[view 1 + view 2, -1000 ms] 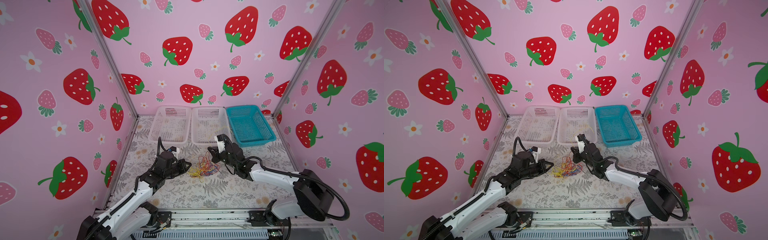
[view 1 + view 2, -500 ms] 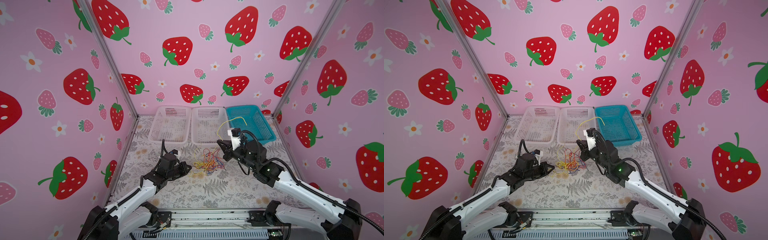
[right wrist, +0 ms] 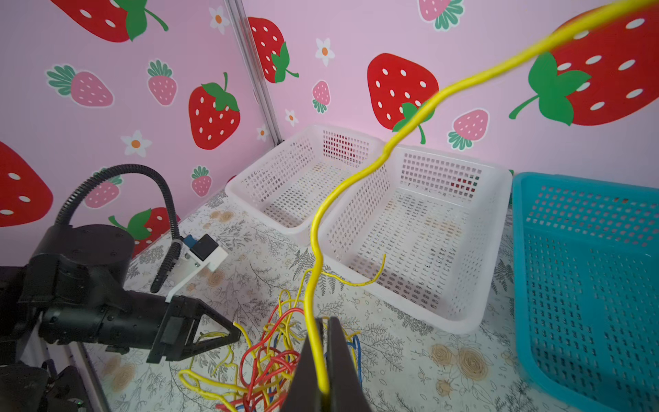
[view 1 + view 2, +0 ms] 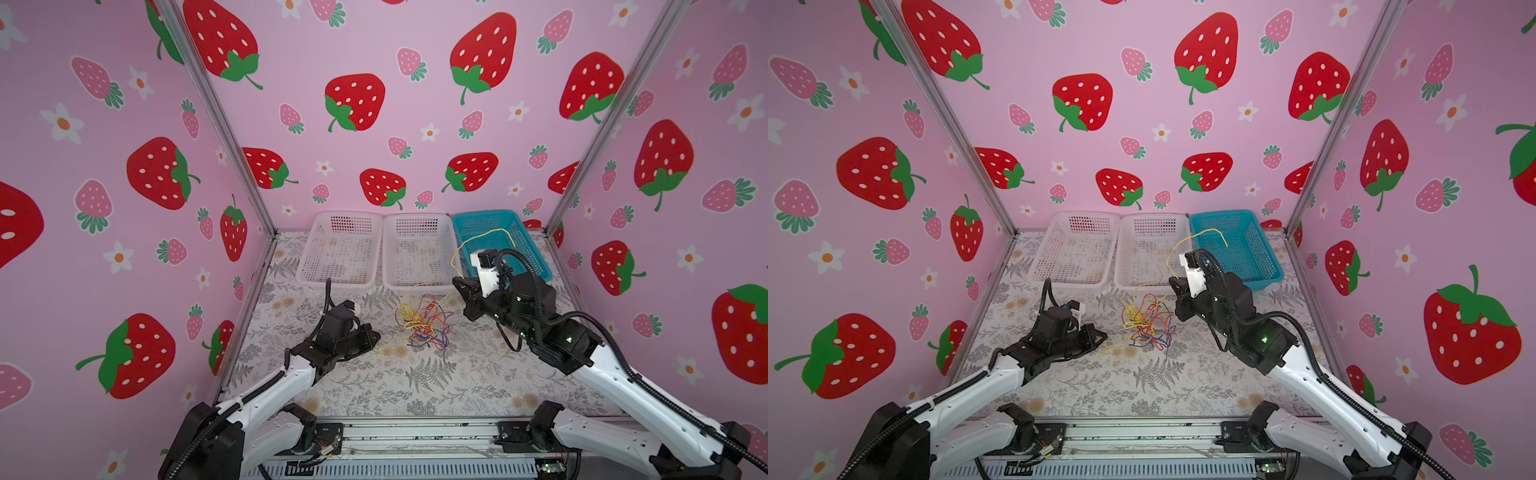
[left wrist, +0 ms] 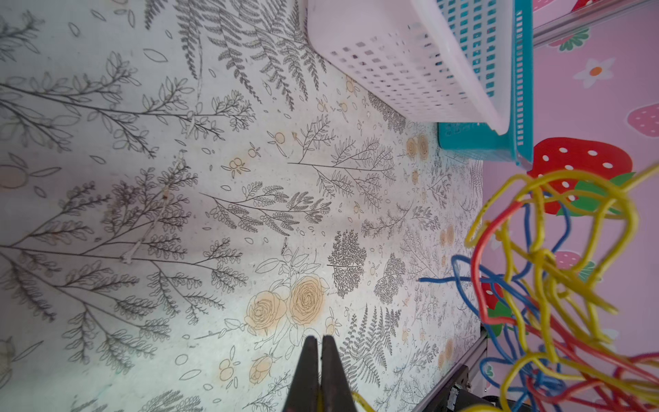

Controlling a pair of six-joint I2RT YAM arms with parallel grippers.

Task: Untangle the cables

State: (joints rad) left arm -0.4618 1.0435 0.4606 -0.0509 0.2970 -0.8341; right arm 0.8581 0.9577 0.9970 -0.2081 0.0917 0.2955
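Three colours of thin, limp cable (yellow, red and blue) are heaped in one knotted tangle of cables (image 4: 424, 324) on the middle of the fern-printed tabletop (image 4: 415, 386), between the two arms and near the front of the baskets. No single long axis is shown by the heap. Loops are thrown every way, and one loose yellow tail is pointed toward the left arm.

One thin yellow cable (image 3: 321, 221) is clamped between the closed fingers of the right gripper (image 3: 324, 323), which is raised above the tabletop beside the tangle. From the jaws its long axis is run steeply upward, then bent into an arch whose free end is dipped over the teal perforated plastic basket (image 4: 486, 220). The lower run is trailed back down into the heap. Judgement: the lift is used to draw this strand clear of the knot, and it is not yet wholly free.

Left gripper (image 5: 320, 339) is set low, just beside the tangle, with fingers pressed together. A yellow strand is seen at their root; whether it is pinched cannot be told. Judgement: it is placed there to anchor the heap against the pull.

Two white perforated plastic baskets (image 4: 340, 249) are set beside the teal one along the back wall.
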